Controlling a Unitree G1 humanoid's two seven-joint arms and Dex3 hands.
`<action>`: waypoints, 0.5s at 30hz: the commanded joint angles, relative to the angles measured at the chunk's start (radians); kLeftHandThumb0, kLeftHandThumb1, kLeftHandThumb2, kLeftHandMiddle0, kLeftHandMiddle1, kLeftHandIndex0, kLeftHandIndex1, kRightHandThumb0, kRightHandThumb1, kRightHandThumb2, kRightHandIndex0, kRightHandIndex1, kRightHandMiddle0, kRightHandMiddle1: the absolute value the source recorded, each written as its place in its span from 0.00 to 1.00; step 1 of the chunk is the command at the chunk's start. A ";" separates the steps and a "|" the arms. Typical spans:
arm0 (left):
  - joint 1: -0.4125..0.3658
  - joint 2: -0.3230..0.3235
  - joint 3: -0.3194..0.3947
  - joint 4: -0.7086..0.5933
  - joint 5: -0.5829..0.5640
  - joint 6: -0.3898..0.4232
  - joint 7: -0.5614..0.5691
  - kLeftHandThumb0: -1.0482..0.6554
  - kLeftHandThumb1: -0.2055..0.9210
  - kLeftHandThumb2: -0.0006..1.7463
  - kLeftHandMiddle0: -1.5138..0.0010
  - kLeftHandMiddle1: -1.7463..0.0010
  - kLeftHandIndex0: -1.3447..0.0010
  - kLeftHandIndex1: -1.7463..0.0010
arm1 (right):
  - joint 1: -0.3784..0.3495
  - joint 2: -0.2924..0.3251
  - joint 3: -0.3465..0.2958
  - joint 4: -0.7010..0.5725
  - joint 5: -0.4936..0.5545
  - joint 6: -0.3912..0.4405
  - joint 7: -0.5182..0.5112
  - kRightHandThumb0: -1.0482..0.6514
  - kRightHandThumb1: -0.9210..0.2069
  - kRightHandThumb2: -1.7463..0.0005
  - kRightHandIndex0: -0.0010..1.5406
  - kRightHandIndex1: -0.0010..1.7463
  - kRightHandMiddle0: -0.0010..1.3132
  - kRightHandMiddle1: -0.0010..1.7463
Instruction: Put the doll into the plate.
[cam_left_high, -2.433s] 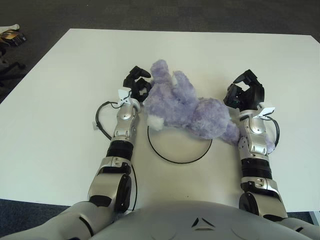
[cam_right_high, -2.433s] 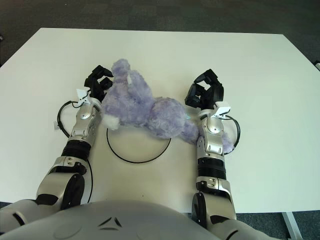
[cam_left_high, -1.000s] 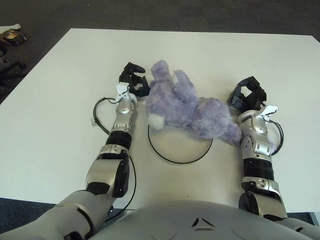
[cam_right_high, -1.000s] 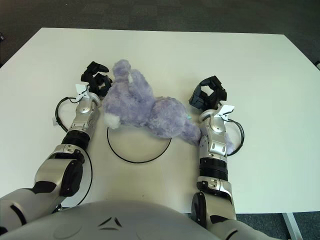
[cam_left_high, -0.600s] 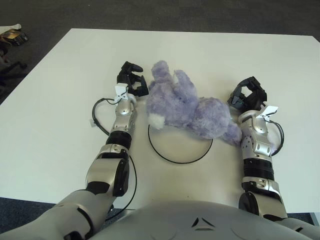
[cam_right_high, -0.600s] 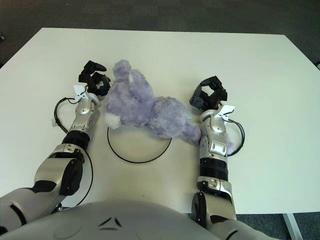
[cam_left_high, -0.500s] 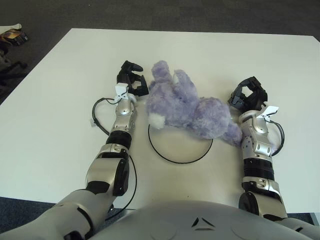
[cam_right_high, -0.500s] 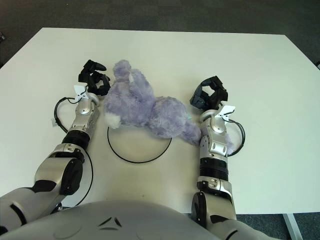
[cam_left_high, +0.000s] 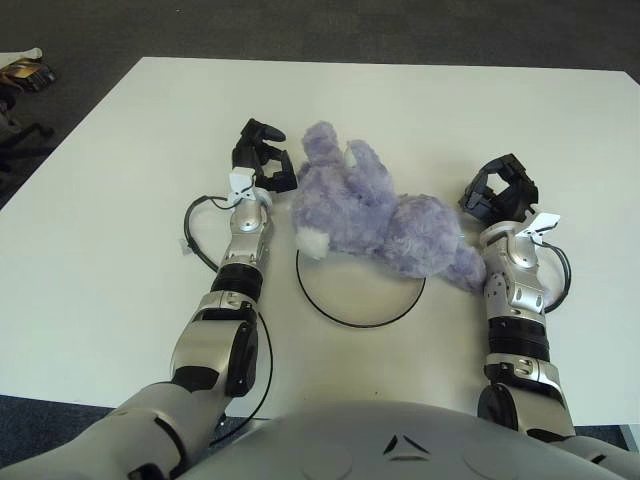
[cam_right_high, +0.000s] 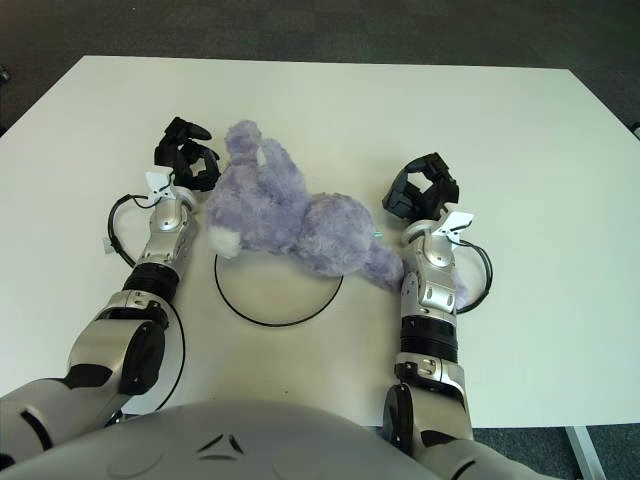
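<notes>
A fluffy purple doll (cam_left_high: 375, 215) lies on its side across the far part of the round white plate, whose black rim (cam_left_high: 350, 322) shows in front of it. The doll's leg end reaches past the rim towards the far left. My left hand (cam_left_high: 262, 160) is just left of the doll's legs, fingers relaxed and holding nothing. My right hand (cam_left_high: 500, 188) is just right of the doll's body, fingers loosely curled and holding nothing. The doll's right end rests against my right forearm (cam_left_high: 505, 265).
A black cable (cam_left_high: 196, 238) loops on the white table beside my left wrist, and another (cam_left_high: 558, 275) by my right wrist. The table's left edge (cam_left_high: 70, 125) borders dark carpet, with small items (cam_left_high: 25, 72) on the floor at far left.
Both hands have drawn outward from the doll, the left to the far left, the right to the right. The doll has stayed in about the same place on the plate's far side.
</notes>
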 joint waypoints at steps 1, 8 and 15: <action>0.100 -0.010 -0.013 -0.013 0.023 -0.009 0.016 0.61 0.32 0.87 0.59 0.00 0.55 0.00 | 0.044 0.016 -0.011 0.001 0.015 0.008 -0.013 0.30 0.64 0.16 0.86 1.00 0.55 1.00; 0.157 -0.016 -0.025 -0.103 0.031 0.018 0.021 0.61 0.31 0.87 0.59 0.00 0.54 0.00 | 0.057 0.020 -0.009 -0.061 0.025 0.048 -0.030 0.30 0.64 0.16 0.85 1.00 0.55 1.00; 0.204 -0.026 -0.033 -0.209 0.015 0.053 0.003 0.61 0.27 0.90 0.56 0.00 0.51 0.00 | 0.083 0.015 0.005 -0.129 0.018 0.080 -0.027 0.30 0.64 0.16 0.84 1.00 0.55 1.00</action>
